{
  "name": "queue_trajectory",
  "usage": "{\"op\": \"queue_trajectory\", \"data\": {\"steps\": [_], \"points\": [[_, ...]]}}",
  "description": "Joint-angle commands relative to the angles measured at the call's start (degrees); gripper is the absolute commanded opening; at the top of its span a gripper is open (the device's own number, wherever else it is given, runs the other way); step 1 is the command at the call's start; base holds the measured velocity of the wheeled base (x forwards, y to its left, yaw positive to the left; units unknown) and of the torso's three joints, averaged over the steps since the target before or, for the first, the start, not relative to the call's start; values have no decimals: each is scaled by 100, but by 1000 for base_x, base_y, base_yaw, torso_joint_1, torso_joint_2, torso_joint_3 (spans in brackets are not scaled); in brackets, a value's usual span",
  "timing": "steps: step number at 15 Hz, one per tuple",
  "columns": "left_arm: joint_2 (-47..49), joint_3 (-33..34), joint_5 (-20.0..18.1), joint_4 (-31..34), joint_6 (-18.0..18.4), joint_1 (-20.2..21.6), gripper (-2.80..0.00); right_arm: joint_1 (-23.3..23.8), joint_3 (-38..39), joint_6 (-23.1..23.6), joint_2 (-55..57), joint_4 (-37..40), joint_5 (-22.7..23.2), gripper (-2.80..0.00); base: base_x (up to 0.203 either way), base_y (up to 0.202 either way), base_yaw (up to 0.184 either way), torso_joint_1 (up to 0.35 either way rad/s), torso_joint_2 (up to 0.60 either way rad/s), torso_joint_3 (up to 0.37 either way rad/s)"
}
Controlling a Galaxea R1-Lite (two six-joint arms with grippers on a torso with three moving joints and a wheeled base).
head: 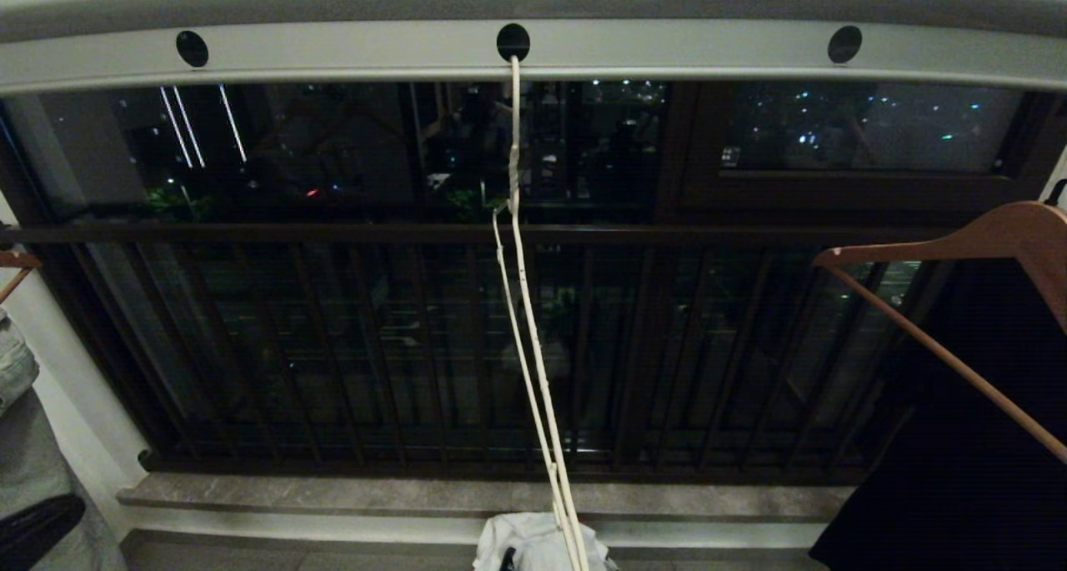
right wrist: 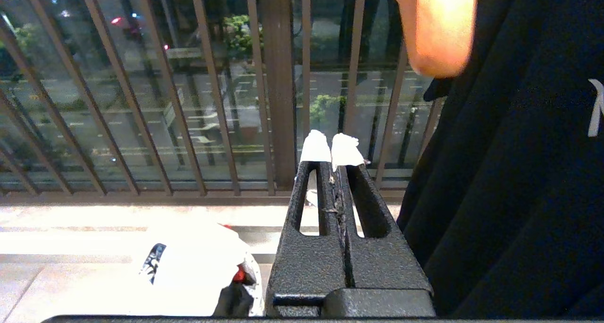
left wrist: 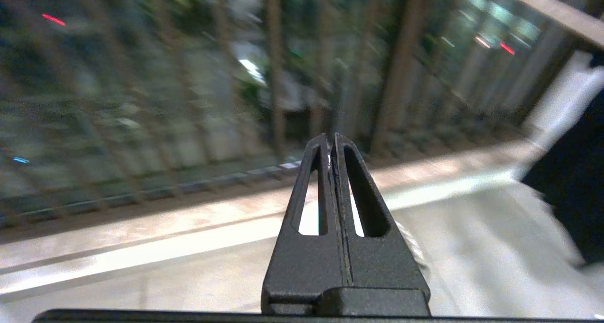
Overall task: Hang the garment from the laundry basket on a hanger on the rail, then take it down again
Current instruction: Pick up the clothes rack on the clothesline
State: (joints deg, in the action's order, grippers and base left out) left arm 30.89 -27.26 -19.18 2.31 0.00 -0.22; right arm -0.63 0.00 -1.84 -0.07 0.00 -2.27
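Note:
The rail (head: 667,50) runs across the top of the head view, with round dark holes. The thin white wire hanger (head: 533,363) hangs from the middle hole and slants down to the white garment (head: 533,546) at the bottom edge. The right wrist view shows the same garment (right wrist: 188,261) heaped in the laundry basket (right wrist: 255,285), its blue print at one side. My left gripper (left wrist: 330,139) is shut and empty, out over the floor. My right gripper (right wrist: 332,153), white-tipped, is shut and empty beside the basket. Only my left gripper shows in the head view.
A brown wooden hanger (head: 959,246) carries a black garment (head: 959,471) at the right. Grey clothing (head: 33,471) hangs at the left. A dark window railing (head: 417,346) and a stone sill (head: 333,496) lie behind. A red cloth (right wrist: 238,274) peeks out of the basket.

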Motion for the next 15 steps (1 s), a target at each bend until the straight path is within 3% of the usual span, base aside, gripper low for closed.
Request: {"op": "queue_trajectory", "data": {"steps": [1, 4, 7, 9, 11, 14, 15], "points": [[1703, -907, -160, 61, -38, -329, -280, 2, 0, 0, 7, 0, -2, -280, 0, 0, 0, 0, 0, 0], [2823, -2034, 232, 343, -163, -1389, -280, -7, 0, 0, 7, 0, -2, -280, 0, 0, 0, 0, 0, 0], [3861, -3130, 1430, 552, -517, -2928, -280, 0, 0, 0, 7, 0, -2, -280, 0, 0, 0, 0, 0, 0], [4395, -3786, 2022, 920, -862, -3672, -280, 2, 0, 0, 7, 0, -2, -280, 0, 0, 0, 0, 0, 0], [4462, -4225, 2282, 1345, -1233, -4162, -280, 2, 0, 0, 7, 0, -2, -280, 0, 0, 0, 0, 0, 0], [4460, -4513, 2738, 1815, -1788, -4462, -280, 2, 0, 0, 7, 0, -2, -280, 0, 0, 0, 0, 0, 0], [4442, -4578, 2802, 1835, -1852, -4555, 0, 2, 0, 0, 7, 0, -2, -280, 0, 0, 0, 0, 0, 0]]}}
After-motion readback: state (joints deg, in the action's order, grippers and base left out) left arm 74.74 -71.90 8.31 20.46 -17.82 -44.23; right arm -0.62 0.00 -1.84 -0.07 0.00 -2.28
